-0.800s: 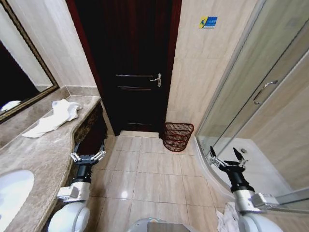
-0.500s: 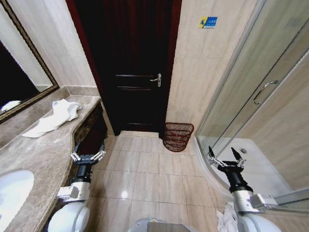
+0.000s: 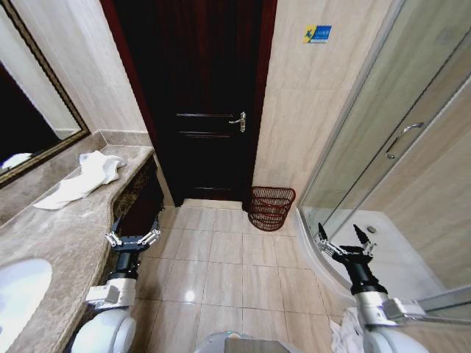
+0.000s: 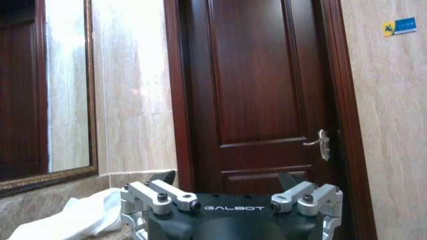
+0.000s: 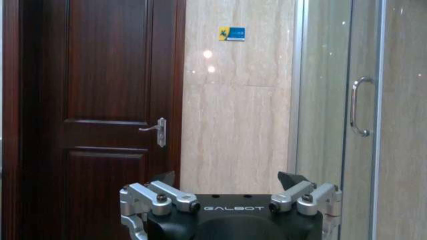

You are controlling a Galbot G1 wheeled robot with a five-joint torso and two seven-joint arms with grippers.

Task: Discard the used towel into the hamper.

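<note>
The towel (image 3: 82, 179) is lying crumpled on the marble counter (image 3: 55, 243), far left under the mirror (image 3: 29, 118). The left gripper (image 3: 133, 237) hangs low beside the counter edge, fingers spread wide, holding nothing. The hamper (image 3: 270, 207) sits on the floor by the dark door (image 3: 206, 103), well apart from the towel. The right gripper (image 3: 344, 237) is wide open too, near the shower glass (image 3: 383, 147). Biggest risk I'd guess: the towel trails and snags the counter edge, or drops short of that small basket.
</note>
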